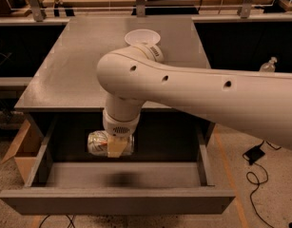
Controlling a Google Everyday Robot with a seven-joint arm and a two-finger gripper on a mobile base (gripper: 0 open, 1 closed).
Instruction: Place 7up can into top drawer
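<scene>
Gripper (117, 148) pinching the 7up can (97, 142) above the open top drawer (117, 201).

Pointing straight down from the big white arm (193, 89) that comes in from the right, the gripper has its fingers closed on the can, which lies on its side with one silver end facing left. One tan finger pad (118, 149) crosses the can's near face; the other finger appears to be hidden behind it. The can hangs clear of the drawer floor, over the far, left-of-centre part, and a dark shadow lies on the floor below it. The drawer is pulled fully out toward the near side. On the grey cabinet top (74, 70) behind, a white bowl (141, 35) sits near the middle, partly covered by the arm. A cardboard box (21, 151) stands on the floor to the drawer's left.
</scene>
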